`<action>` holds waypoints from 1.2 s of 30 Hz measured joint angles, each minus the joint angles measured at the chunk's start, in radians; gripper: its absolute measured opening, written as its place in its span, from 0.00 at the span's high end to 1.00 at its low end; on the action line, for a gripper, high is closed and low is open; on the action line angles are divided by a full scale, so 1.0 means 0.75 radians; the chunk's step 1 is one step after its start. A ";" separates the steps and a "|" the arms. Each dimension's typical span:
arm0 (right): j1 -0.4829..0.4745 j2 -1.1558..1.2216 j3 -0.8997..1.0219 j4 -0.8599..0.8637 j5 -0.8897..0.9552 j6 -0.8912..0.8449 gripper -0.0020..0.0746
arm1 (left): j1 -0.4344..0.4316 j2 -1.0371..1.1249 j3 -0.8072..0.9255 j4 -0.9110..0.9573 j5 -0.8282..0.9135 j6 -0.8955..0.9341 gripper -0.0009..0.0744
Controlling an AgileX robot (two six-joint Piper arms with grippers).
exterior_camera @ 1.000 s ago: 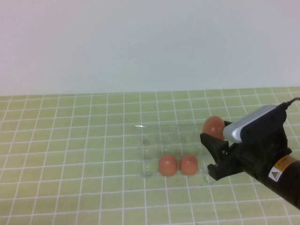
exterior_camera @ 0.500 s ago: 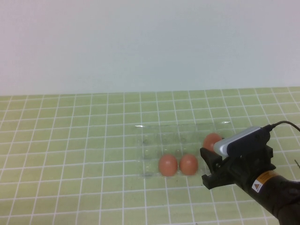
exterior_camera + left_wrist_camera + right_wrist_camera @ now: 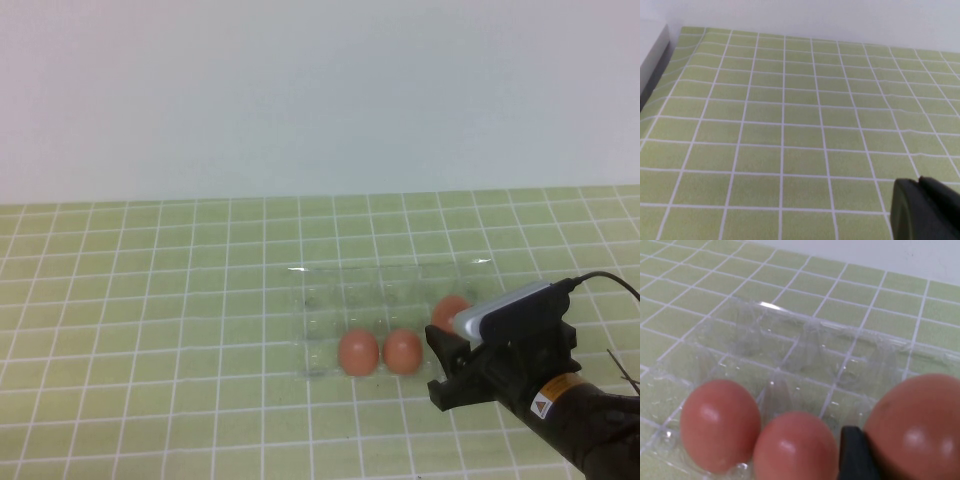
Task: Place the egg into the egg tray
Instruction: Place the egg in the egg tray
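Observation:
My right gripper [image 3: 447,325] is shut on the egg [image 3: 449,309], holding it low at the right end of the clear egg tray [image 3: 320,290], beside the tray's front row. In the right wrist view the held egg [image 3: 917,427] fills the corner with one black finger [image 3: 855,455] against it. Two other orange-brown eggs [image 3: 358,352] [image 3: 402,351] sit side by side in the tray's front cups; they also show in the right wrist view [image 3: 720,424] [image 3: 795,447]. My left gripper [image 3: 920,187] is shut and empty over bare tablecloth, out of the high view.
The table is covered with a green cloth with a white grid [image 3: 150,300]. A white wall stands behind it. The tray's back row of cups [image 3: 790,340] holds no eggs. The right arm's cable [image 3: 605,280] loops at the right.
My right gripper has come down and a little toward the near side with the egg, from above the tray's right end to the level of the tray. The two eggs in the tray have not moved.

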 joint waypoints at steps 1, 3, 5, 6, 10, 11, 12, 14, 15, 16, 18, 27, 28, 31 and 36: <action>0.000 0.000 0.000 0.000 0.000 0.007 0.44 | 0.000 0.000 0.000 0.000 0.000 0.000 0.99; 0.000 0.000 0.000 0.000 -0.002 0.012 0.42 | 0.000 0.000 0.000 0.000 0.000 0.000 0.99; 0.000 0.000 0.000 0.000 -0.002 0.019 0.40 | 0.000 0.000 0.000 0.000 0.000 0.000 0.99; 0.000 0.000 0.000 0.000 -0.002 0.019 0.38 | 0.000 0.000 0.000 0.000 0.000 0.000 0.99; 0.000 0.000 0.000 -0.004 -0.006 0.021 0.33 | 0.000 0.000 0.000 0.000 0.000 0.000 0.99; 0.000 0.000 0.000 -0.004 -0.005 0.021 0.32 | 0.000 0.000 0.000 0.000 0.000 0.000 0.99; 0.000 0.000 0.000 -0.006 -0.005 0.021 0.31 | 0.000 0.000 0.000 0.000 0.000 0.000 0.99; 0.000 0.000 0.000 -0.006 -0.005 0.021 0.30 | 0.000 0.000 0.000 0.000 0.000 0.000 0.99; 0.000 0.000 0.000 -0.006 -0.005 0.021 0.30 | 0.000 0.000 0.000 0.000 0.000 0.000 0.99; 0.000 0.000 0.000 -0.006 -0.002 0.021 0.29 | 0.000 0.000 0.000 0.000 0.000 0.000 0.99; 0.000 0.000 0.000 -0.007 0.003 0.021 0.29 | 0.000 0.000 0.000 0.000 0.000 0.000 0.99; 0.000 -0.259 0.000 -0.085 0.374 -0.042 0.84 | 0.000 0.000 0.000 0.000 0.000 0.000 0.99; 0.000 -0.304 0.000 -0.090 0.439 -0.063 0.88 | 0.000 0.000 0.000 0.000 0.000 0.000 0.99; 0.000 -0.477 0.000 -0.095 0.619 -0.122 0.95 | 0.000 0.000 0.000 0.000 0.000 0.000 0.99; 0.000 -0.835 0.002 -0.095 0.881 -0.205 0.97 | 0.000 0.000 0.000 0.000 0.000 0.000 0.99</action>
